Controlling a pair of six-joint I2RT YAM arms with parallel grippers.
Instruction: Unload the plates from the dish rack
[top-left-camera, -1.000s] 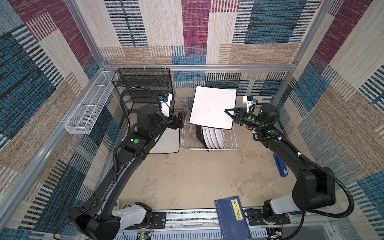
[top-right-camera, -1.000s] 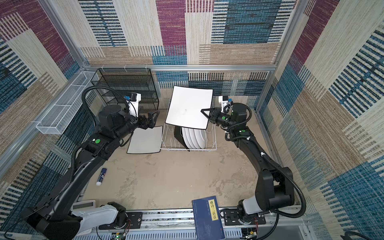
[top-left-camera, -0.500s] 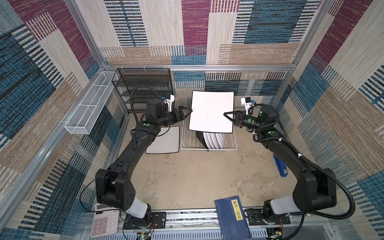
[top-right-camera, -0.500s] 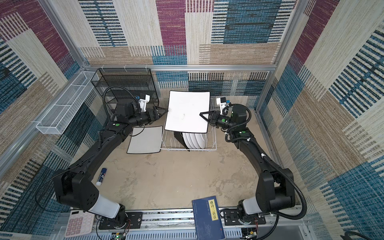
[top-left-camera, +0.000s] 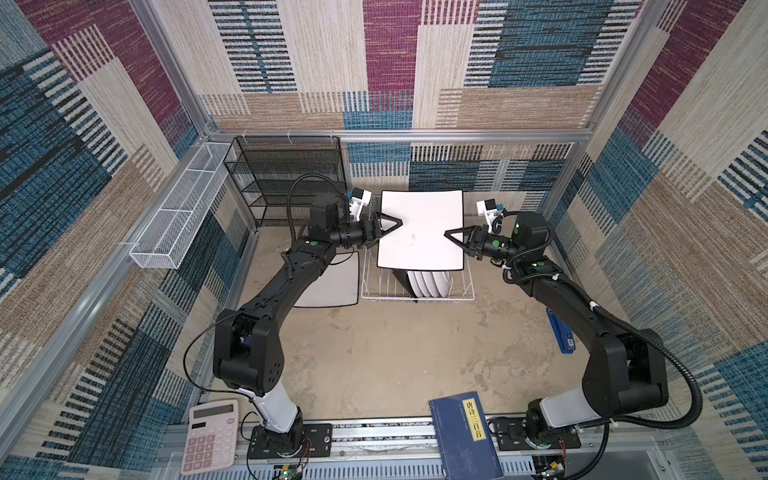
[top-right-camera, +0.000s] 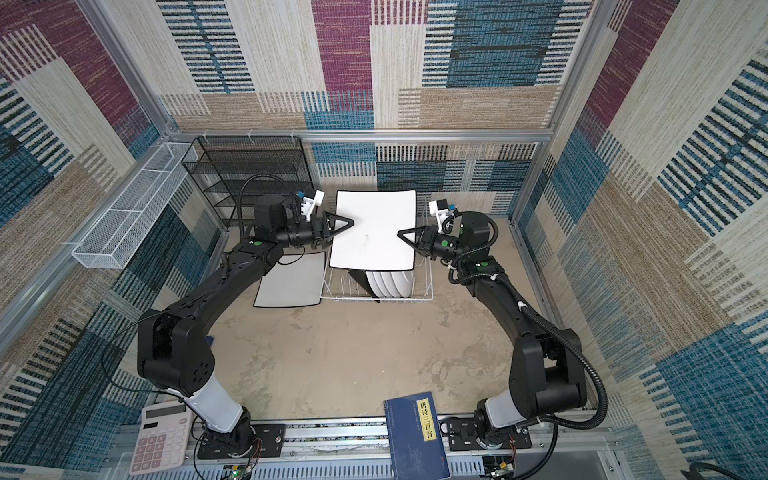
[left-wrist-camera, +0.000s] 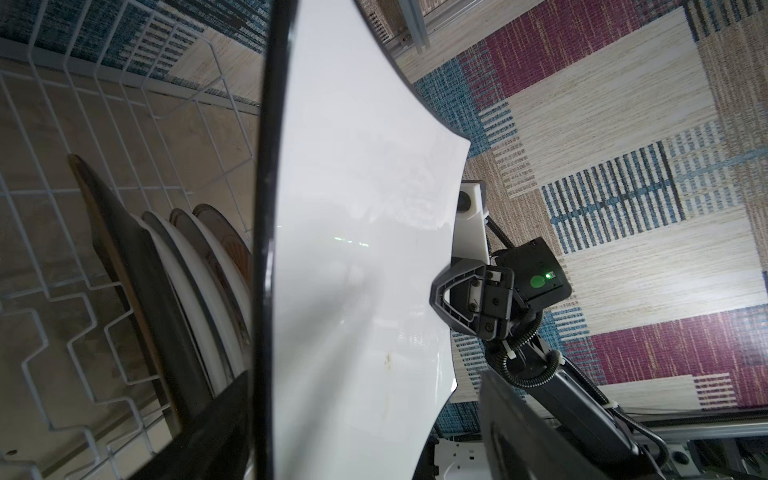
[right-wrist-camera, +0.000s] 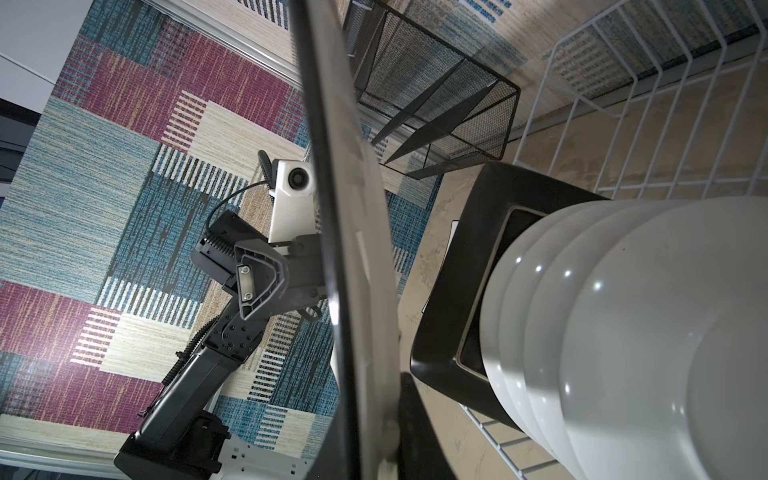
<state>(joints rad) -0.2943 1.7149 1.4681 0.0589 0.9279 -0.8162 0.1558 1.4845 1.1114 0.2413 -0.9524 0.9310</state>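
**Plate held aloft on the right, left jaws straddling its other rim**

In both top views the large white square plate (top-left-camera: 419, 232) hangs face-up above the back of the dish rack (top-left-camera: 415, 298), clear of the wires. The right gripper (top-left-camera: 451, 233) is pinched tight on the middle of its right edge and carries it alone. The left gripper (top-left-camera: 395, 224) has its tips at the middle of the opposite edge, jaws wide, so the plate spans straight from one gripper to the other. Below, the black square plate (top-left-camera: 401, 277) and the round white plates (top-left-camera: 430, 282) stand on edge in the rack. A second white square plate (top-left-camera: 332, 286) lies flat on the table just left of the rack, on the left arm's side.

In the left wrist view the large white square plate (left-wrist-camera: 361, 249) is seen edge-on. Its dark rim runs between the left fingers (left-wrist-camera: 216, 432), which stand well apart and have hold of nothing. Across the plate, the right gripper (left-wrist-camera: 436, 297) clamps the far edge.

In the right wrist view the plate again cuts edge-on through the frame. One of the left fingers (right-wrist-camera: 257, 282) shows beside its upper face with a gap to it, and the other is hidden behind the plate. The black square plate (right-wrist-camera: 449, 291) and round white plates (right-wrist-camera: 623, 332) sit below.

This looks like a handover. The rim lies between the left fingers, so they need only close across the plate's thickness before the right lets go, and the left arm is the nearer to the flat plate
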